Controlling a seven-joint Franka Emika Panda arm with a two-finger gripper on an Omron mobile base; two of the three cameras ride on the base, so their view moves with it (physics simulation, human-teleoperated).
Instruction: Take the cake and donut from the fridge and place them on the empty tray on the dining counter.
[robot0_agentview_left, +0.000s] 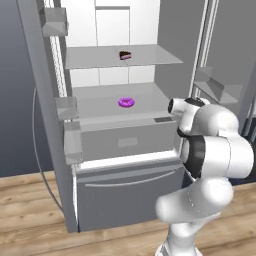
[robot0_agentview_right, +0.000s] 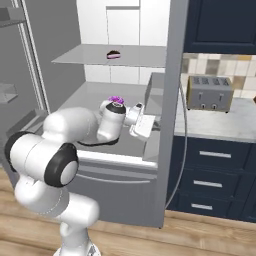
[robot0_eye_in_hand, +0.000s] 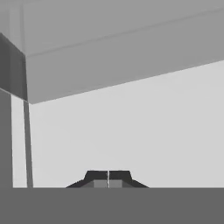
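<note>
Left base view showed the donut (robot0_agentview_left: 126, 102) on the open fridge's (robot0_agentview_left: 125, 30) middle shelf, cake (robot0_agentview_left: 125, 55) above; hand view showed the gripper (robot0_eye_in_hand: 108, 178) fingertips pressed together, holding nothing; right base view added a toaster (robot0_agentview_right: 209, 93).

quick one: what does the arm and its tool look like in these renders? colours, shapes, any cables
The arm is glossy white, built of rounded, bulbous segments with dark black bands at the joints. A thin dark cable or seam curves under the forearm in the right base view. The tool ends in two small dark fingertips with lighter grey pads, seen in the hand view. No markings are legible.
</note>
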